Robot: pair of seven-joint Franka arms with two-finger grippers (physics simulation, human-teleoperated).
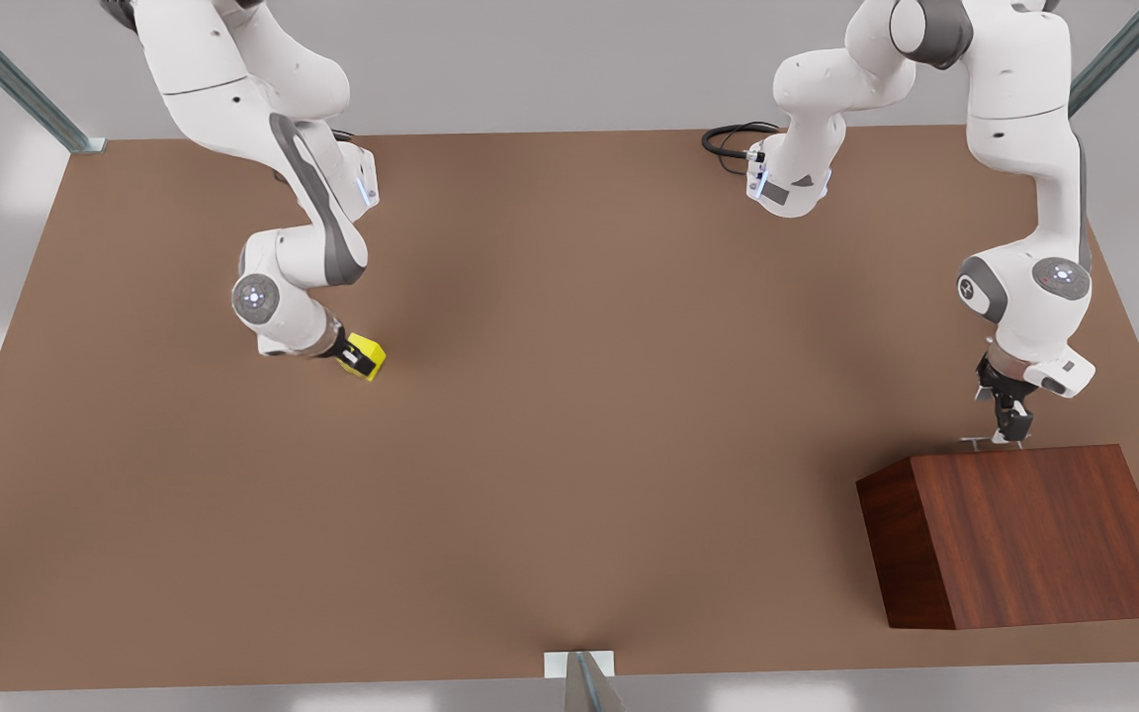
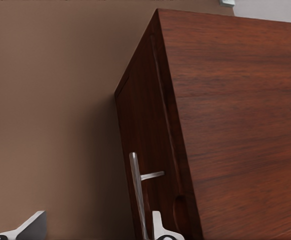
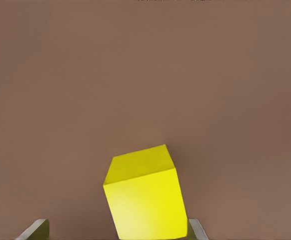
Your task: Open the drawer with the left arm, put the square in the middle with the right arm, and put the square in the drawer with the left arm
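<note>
With my left gripper [image 1: 1009, 427] open astride the thin silver bar handle [image 2: 137, 192] of the shut dark wooden drawer [image 1: 1019, 529] at four o'clock, I should clamp squarely and pull straight, while my right gripper [image 1: 360, 358] at nine o'clock straddles the small yellow cube [image 1: 364, 356], open.

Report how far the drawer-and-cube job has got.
Done: nothing; the drawer looks shut. In hand: the left gripper is at the handle, fingers straddling it, and the right gripper is open around the square. Left: pulling, placing mid-table, then into the drawer.
</note>
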